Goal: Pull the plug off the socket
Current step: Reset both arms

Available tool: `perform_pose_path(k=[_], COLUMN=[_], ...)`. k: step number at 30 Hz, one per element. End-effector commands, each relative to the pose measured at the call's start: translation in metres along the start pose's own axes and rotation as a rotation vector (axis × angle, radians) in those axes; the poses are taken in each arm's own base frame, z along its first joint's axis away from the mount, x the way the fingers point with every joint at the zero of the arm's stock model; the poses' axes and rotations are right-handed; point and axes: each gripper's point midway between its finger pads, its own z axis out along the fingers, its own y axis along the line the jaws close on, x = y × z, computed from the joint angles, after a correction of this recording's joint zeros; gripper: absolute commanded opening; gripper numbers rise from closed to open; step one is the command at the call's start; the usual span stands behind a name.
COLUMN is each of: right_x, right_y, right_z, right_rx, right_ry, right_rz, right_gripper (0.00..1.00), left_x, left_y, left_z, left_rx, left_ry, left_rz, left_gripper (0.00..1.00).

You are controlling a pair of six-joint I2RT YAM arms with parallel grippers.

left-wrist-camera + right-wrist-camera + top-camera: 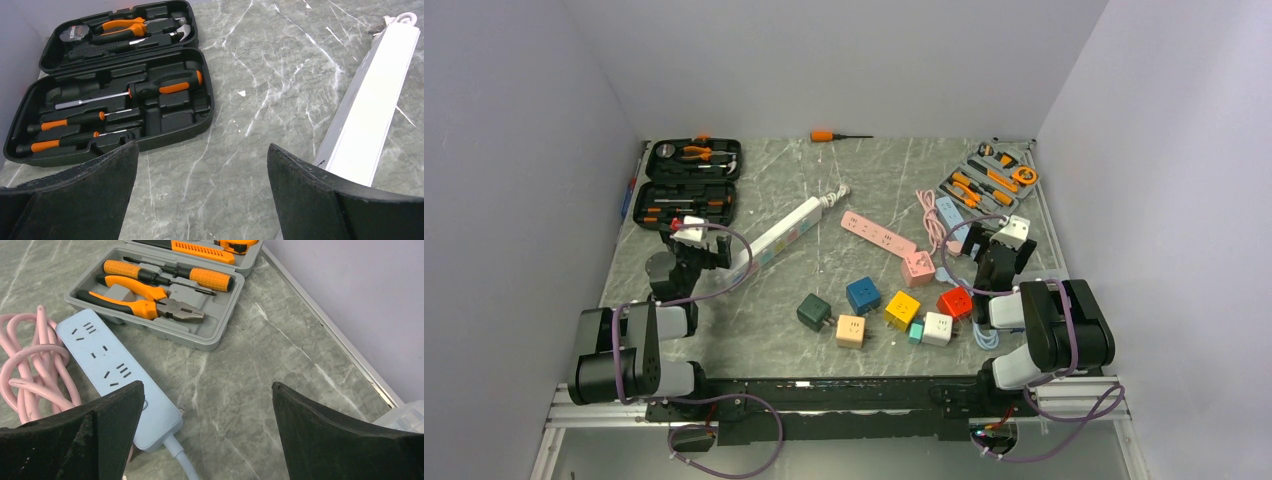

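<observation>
Presently, working outward from the near edge of the counter (pixel 824 190), I log both arms folded low by their bases, one near each side edge. The left gripper (pixel 201 150) is released, fingers spread wide over bare marble with nothing between them. The right gripper (pixel 207 387) is likewise released and empty.

Just beyond the near edge, mid-counter, a loose cluster of cube adapters (pixel 902 309) lies unplugged. I judge these to be distractors.

Past them, toward the right edge, a pink cube plug (pixel 917 268) sits at the near end of the pink power strip (pixel 876 231). It appears seated in it, so I take this pair as the task's plug and socket, though the top view is too small to confirm the seating. It lies nearer the right gripper. My assessment is that the right arm suits the pull while the left pins the strip, since a light strip would likely lift with the plug.

The white power strip (pixel 367 105) runs diagonally just beside the left gripper. The blue power strip (pixel 112 370) lies below the right one, a coiled pink cable (pixel 30 370) alongside. I see no plug in either.

At the far-left corner a black tool case (pixel 170 107) stands open, and at the far-right corner a grey tool case (pixel 215 332) does too. An orange screwdriver (pixel 824 135) rests along the far edge
</observation>
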Motion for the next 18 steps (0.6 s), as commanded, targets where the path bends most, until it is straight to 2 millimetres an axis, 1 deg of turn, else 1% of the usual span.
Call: perform_pose_path(k=[1, 18], right_x=[-0.0157, -0.0160], right_y=[0.0045, 0.0045], right_z=[0.0020, 0.0020], right_rx=[-0.017, -0.018], right_ry=[-0.057, -0.059], right_rz=[0.041, 0.040], right_gripper=[1.00, 1.00], left_x=[-0.0092, -0.0072], left_y=[0.0024, 0.0026], left_z=[0.0045, 0.0070], left_rx=[-0.015, -0.031], left_ry=[-0.024, -0.007], left_rz=[0.009, 0.016], left_gripper=[0.99, 0.99])
